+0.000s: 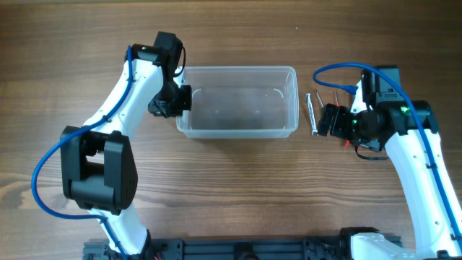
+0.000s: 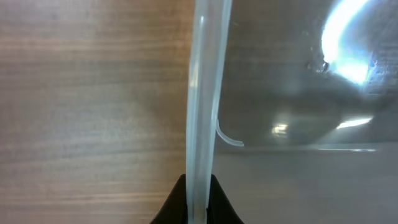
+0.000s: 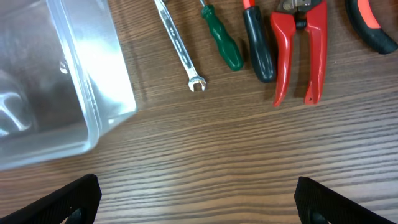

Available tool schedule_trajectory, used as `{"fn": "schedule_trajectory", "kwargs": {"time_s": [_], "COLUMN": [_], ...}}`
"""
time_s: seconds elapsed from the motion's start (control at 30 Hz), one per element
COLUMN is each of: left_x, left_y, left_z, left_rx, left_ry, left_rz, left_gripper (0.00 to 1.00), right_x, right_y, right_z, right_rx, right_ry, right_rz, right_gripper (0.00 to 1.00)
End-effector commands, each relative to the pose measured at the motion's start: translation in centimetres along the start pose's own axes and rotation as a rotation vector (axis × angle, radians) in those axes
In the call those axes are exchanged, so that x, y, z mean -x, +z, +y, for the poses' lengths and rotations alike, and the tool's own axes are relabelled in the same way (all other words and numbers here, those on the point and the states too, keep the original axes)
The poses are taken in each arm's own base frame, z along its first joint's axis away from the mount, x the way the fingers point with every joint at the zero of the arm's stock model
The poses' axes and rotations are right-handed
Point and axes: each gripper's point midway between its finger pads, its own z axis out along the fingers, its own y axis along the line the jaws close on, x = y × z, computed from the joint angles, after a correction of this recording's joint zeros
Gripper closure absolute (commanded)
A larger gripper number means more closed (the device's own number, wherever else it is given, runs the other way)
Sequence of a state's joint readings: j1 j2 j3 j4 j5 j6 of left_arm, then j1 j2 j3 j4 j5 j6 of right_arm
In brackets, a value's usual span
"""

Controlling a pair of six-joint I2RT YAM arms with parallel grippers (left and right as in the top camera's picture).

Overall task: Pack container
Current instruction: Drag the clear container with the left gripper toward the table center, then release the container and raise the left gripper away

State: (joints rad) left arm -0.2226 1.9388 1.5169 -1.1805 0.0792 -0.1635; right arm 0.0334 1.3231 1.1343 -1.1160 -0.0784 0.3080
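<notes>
L end effector [image 2: 198, 202] pinching container [image 1: 238, 69] rim, tips [image 2: 176, 213] mostly cropped

A workshop bench: wood-grain table [image 3: 217, 155] with wrench [image 3: 180, 46], screwdriver [image 3: 222, 40] and red pliers [image 3: 301, 43].

Left arm [image 1: 119, 97]: elbow bent, forearm reaching inward, pincer [image 1: 182, 100] clamped on the end wall of the container [image 1: 238, 68]. Right arm [image 1: 419, 180]: forearm raised, wrist turned inward, pincer [image 3: 199, 199] pointing down at the surface, jaws spread wide.
</notes>
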Motion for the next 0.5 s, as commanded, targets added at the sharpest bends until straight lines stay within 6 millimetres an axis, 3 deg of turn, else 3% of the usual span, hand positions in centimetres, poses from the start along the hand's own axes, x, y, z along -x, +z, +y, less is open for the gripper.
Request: {"fn": "schedule_trajectory", "kwargs": {"time_s": [0.0,0.23,0.27,0.3,0.33,0.47], "left_x": [-3.2,-3.6,-3.5,-3.4,-3.2,-2.3], "left_y": [2.2,2.1,2.2,2.2,2.2,0.9], "left_z": [0.7,0.8,0.8,0.7,0.7,0.4], "left_rx": [0.042,0.045,0.044,0.042,0.041,0.029], "left_ry": [-0.03,-0.006,-0.006,-0.006,-0.005,0.005], "left_rz": [0.154,0.171,0.167,0.163,0.156,0.092], "left_gripper": [0.96,0.96,0.79,0.23,0.0,0.0], "right_x": [0.6,0.9,0.9,0.9,0.9,0.9], "right_y": [-0.2,-0.2,-0.2,-0.2,-0.2,-0.2], "right_z": [0.2,0.3,0.3,0.3,0.3,0.3], "right_rx": [0.011,0.015,0.015,0.015,0.015,0.015], "right_ry": [-0.016,-0.017,-0.017,-0.017,-0.017,-0.017], "right_rz": [-0.013,-0.025,-0.025,-0.025,-0.025,-0.026], "right_gripper": [0.0,0.0,0.0,0.0,0.0,0.0]}}
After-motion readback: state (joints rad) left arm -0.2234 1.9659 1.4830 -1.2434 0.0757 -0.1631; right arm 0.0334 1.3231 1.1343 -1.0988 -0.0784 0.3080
